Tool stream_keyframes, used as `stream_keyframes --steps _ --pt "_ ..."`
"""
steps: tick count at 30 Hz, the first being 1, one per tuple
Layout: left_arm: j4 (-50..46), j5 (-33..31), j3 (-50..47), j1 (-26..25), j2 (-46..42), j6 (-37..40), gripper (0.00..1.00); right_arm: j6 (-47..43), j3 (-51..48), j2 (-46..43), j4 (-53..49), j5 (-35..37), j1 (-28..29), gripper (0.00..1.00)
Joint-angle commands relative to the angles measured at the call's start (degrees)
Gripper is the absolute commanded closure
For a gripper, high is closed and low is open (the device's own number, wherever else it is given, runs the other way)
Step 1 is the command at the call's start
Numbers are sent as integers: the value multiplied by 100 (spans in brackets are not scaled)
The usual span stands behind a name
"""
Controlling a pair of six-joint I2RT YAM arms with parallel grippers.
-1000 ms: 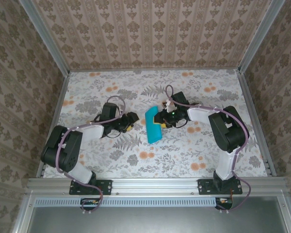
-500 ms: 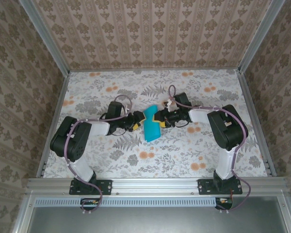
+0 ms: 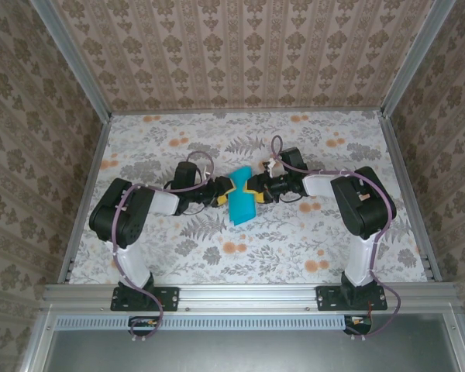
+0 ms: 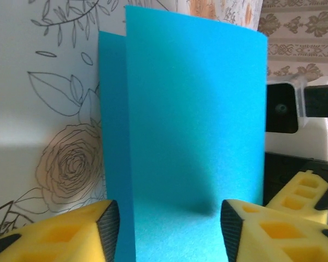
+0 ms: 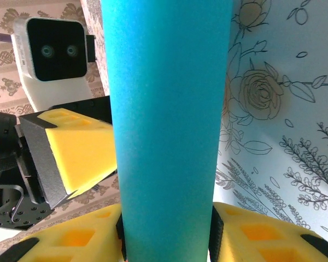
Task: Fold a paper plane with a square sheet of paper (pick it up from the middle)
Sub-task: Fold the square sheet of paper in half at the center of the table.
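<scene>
Right hand is clamped across the square sheet of paper, which is folded double. Left hand gapes half-wide, the sheet lying beyond its fingers, ungripped. Mid-tabletop, the left hand sits at the sheet's 9 o'clock and the right at 3.

The square sheet of paper runs off the top and bottom of the right wrist view, hiding the table behind. The lower edge cuts off the fingers of the right pincer, and likewise those of the left pincer, whose contact with the sheet cannot be told.
</scene>
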Motion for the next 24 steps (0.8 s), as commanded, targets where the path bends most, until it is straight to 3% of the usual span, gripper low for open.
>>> stream_keyframes --steps 1,11,18,24 --pt "337 124 24 -30 59 -84 51 65 -70 106 30 -154 -53 56" --pt "383 119 -24 -26 -74 115 69 -146 -79 115 -294 127 -62 52" --pt "309 101 18 -156 -38 220 89 -344 -4 27 -735 365 -47 49" --pt "25 -43 70 -261 -42 394 100 -717 93 -270 -1584 879 -35 38"
